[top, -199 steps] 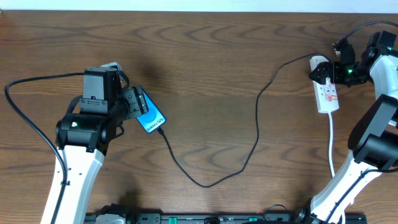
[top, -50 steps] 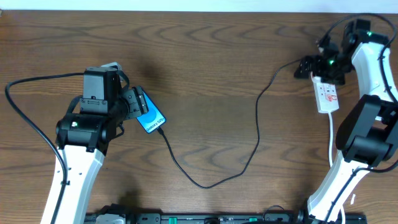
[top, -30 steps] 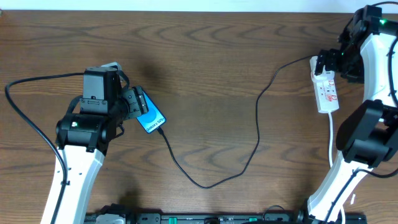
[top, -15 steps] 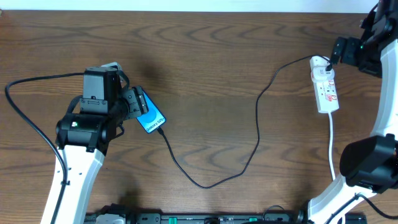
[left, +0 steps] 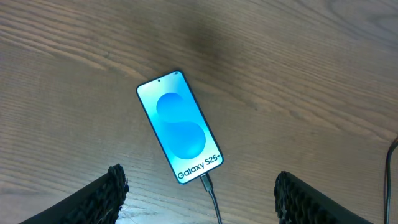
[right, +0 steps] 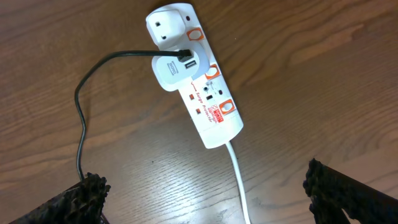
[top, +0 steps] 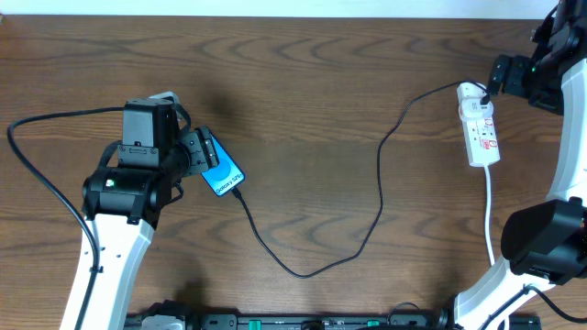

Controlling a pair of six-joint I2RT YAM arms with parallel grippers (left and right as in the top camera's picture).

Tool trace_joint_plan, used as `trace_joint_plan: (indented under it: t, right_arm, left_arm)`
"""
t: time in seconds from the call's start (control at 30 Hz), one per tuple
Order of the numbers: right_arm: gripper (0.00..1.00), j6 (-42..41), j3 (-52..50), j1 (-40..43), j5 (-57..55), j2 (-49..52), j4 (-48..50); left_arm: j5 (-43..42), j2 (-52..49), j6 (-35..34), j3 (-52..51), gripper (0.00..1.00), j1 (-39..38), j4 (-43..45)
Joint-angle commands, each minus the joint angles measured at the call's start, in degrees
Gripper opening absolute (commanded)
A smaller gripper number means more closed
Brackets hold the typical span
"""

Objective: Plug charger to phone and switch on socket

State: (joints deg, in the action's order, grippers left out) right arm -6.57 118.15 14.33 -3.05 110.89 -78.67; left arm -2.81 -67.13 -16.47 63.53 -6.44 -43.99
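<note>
The phone (top: 223, 171) lies flat on the wood table, blue screen up, reading "Galaxy S25+" in the left wrist view (left: 180, 127). The black charger cable (top: 367, 234) has its plug tip in the phone's bottom end (left: 206, 183) and runs right to a white adapter (right: 173, 71) on the white socket strip (top: 480, 125), which also shows in the right wrist view (right: 198, 74). My left gripper (left: 199, 205) is open, held above the phone. My right gripper (right: 202, 198) is open, raised beside the strip's top end, touching nothing.
The strip's white cord (top: 487, 215) runs toward the table's front right. A black arm cable (top: 41, 174) loops at the left. The table's far edge (top: 275, 14) runs along the top. Bare wood lies between phone and strip.
My right arm has risen from the strip's top end and moved a little to the right, then held still. The left arm, phone and cable have not moved.
</note>
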Motion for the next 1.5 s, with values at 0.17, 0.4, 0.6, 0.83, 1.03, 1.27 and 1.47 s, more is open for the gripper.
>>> trace_joint_plan:
  t: [0.17, 0.4, 0.6, 0.83, 1.03, 1.27, 1.47]
  right_arm:
    - [0.99, -0.70, 0.72, -0.11, -0.46, -0.26, -0.20]
    - [0.99, -0.70, 0.72, -0.13, -0.46, -0.26, -0.20]
    - [0.99, -0.70, 0.72, -0.11, -0.46, -0.26, -0.20]
    - [0.99, -0.70, 0.72, -0.11, -0.46, -0.26, -0.20]
    - [0.99, -0.70, 0.72, -0.11, -0.46, -0.26, -0.20]
    - [0.99, -0.70, 0.72, -0.11, -0.46, -0.26, -0.20]
    - [0.99, -0.70, 0.72, -0.11, -0.46, -0.26, -0.20]
  left_arm:
    - [0.72, -0.22, 0.57, 0.46, 0.78, -0.13, -0.17]
    - [0.72, -0.22, 0.57, 0.46, 0.78, -0.13, -0.17]
    - [0.72, -0.22, 0.57, 0.46, 0.78, -0.13, -0.17]
    - [0.72, -0.22, 0.57, 0.46, 0.78, -0.13, -0.17]
    - [1.16, 0.50, 0.59, 0.35, 0.78, -0.13, -0.55]
    - [1.22, 4.24, 0.59, -3.37, 0.78, -0.13, -0.22]
    - [3.17, 13.16, 0.57, -17.70, 0.78, 0.33, 10.75]
